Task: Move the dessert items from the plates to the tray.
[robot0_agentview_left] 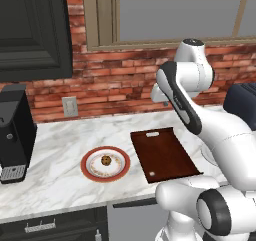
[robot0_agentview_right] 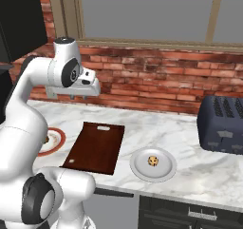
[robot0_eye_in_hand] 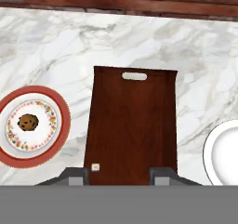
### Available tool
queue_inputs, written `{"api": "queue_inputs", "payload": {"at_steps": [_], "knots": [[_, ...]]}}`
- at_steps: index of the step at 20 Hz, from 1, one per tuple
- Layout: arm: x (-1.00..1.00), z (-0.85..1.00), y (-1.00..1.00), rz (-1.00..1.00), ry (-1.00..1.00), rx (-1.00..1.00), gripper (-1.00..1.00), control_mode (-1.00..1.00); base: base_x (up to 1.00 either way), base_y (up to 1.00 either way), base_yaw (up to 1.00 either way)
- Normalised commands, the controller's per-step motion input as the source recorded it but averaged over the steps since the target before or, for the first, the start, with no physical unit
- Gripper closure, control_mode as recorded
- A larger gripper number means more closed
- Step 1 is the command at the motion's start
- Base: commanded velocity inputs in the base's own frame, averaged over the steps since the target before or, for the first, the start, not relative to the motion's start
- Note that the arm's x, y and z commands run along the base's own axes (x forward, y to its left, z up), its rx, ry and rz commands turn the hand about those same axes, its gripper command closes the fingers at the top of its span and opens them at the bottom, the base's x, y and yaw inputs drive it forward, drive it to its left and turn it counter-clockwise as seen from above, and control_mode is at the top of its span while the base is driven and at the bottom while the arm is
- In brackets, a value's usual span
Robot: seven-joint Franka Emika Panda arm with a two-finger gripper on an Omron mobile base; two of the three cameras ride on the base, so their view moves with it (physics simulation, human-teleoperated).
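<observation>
Sitting on the round red-orange-rimmed plate point(robot0_agentview_left: 105, 164), at 9 o'clock of the board in the hand view, you have one small tan-brown chip cookie point(robot0_agentview_left: 106, 160); the second matching cookie point(robot0_agentview_right: 153, 161) lies on a plain round white plate point(robot0_agentview_right: 153, 164) at 3 o'clock of the board in the right base view. Between them the flat dark reddish-brown rectangular wooden tray point(robot0_eye_in_hand: 131, 125) holds only a small whitish square near its near-left corner, its slot handle toward the brick wall point(robot0_agentview_right: 156, 78) at 12 o'clock. Your gripper point(robot0_eye_in_hand: 119, 174) hangs high over the tray's near edge, jaws open and holding nothing.

Judging from here, your risk would be going down with the fingers pinched together: they would press on a cookie or shove it across the plate instead of straddling it. Each cookie is small and flat, so a shallow or off-centre pinch could let it slip or tip the plate's rim.

Further out on the white marble counter point(robot0_agentview_left: 60, 150) stand a black coffee machine point(robot0_agentview_left: 15, 132) at 9 o'clock and a dark blue toaster point(robot0_agentview_right: 222, 123) at 3 o'clock. No brand, label or writing is legible anywhere.
</observation>
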Motion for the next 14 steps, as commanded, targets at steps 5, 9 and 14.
{"api": "queue_inputs", "payload": {"at_steps": [5, 9, 14], "knots": [[-0.11, 0.00, 0.00, 0.00, 0.00, 0.00, -1.00, -1.00, 0.00, 0.00, 0.00], [-0.07, -0.11, 0.00, 0.00, 0.01, 0.00, -1.00, -1.00, 0.00, 0.00, 0.00], [0.03, -0.44, -0.22, 0.00, 0.10, -0.03, -1.00, -1.00, 0.00, 0.00, 0.00]]}}
